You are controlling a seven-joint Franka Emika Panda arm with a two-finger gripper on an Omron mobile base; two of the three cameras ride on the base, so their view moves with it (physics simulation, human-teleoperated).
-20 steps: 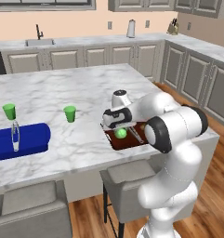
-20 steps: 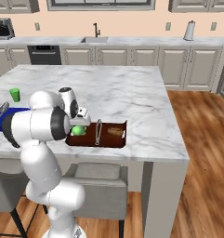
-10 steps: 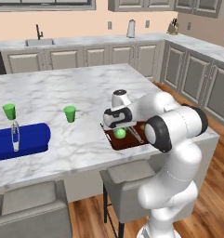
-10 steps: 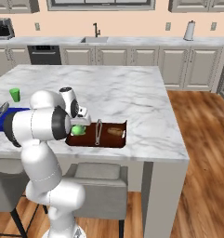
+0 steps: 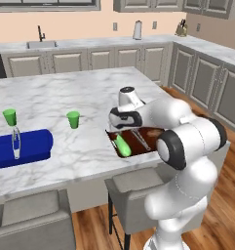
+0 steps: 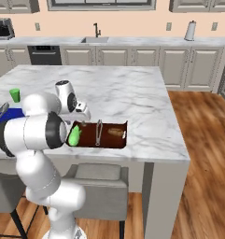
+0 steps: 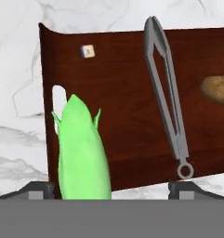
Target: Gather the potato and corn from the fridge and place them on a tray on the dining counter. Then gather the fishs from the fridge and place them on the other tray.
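Note:
The bright green corn [image 7: 83,153] lies on the left end of the brown tray [image 7: 122,93], which sits at the near edge of the dining counter [image 5: 65,93]. The tan potato [image 7: 218,89] rests at the tray's other end, beyond the metal tongs [image 7: 167,93]. My gripper [image 7: 111,188] hovers just above the corn [image 5: 122,145], open, its tips standing wider than the cob. In the right base view the gripper [image 6: 81,122] is over the corn [image 6: 75,136], with the potato [image 6: 116,132] to its right. The fridge and the fishs are out of view.
The blue tray [image 5: 21,146] lies to the left on the counter, with two green cups [image 5: 9,116] [image 5: 73,119] behind it. Grey stools [image 5: 138,183] stand under the counter's near edge, close to the arm's base. Cabinets and a sink line the back wall.
The jaws have spread wide and let go of the corn, which now lies on the brown tray. The arm has barely moved.

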